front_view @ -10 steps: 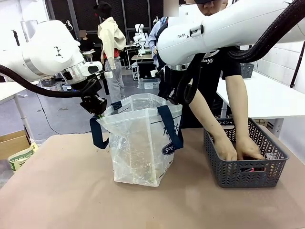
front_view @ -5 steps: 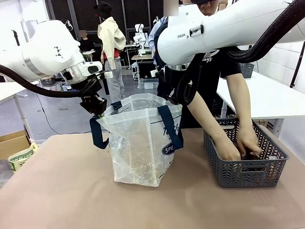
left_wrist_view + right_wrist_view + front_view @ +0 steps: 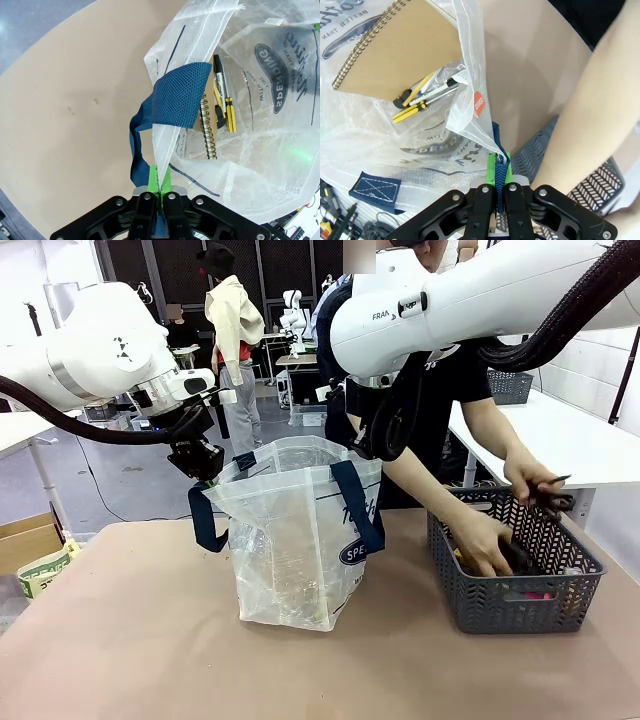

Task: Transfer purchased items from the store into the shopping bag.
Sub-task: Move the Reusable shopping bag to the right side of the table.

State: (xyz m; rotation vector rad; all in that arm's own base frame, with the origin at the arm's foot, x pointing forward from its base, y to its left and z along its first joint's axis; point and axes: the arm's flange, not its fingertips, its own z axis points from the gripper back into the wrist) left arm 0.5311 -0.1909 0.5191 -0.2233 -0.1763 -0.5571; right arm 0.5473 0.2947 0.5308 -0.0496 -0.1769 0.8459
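Shopping bag [image 3: 295, 560] stands upright mid-table [image 3: 120, 650], mouth up, its crinkly clear plastic stretched wide between the arms. Left gripper [image 3: 207, 468] pinches the bag's left rim, right gripper [image 3: 362, 448] the far rim. The grey lattice basket [image 3: 520, 612] sits by the table's right edge, with the person's lower hand [image 3: 487, 550] inside it. The raised hand [image 3: 528, 478] grips something dark.

Left wrist view: green pads are clamped flat on the rim beside the woven navy strap [image 3: 180, 95]. A spiral notebook [image 3: 209, 131] and yellow-black tools [image 3: 224, 107] lie inside.

Right wrist view: the jaws are clenched on rim and strap, and the flat brown notebook lies below.
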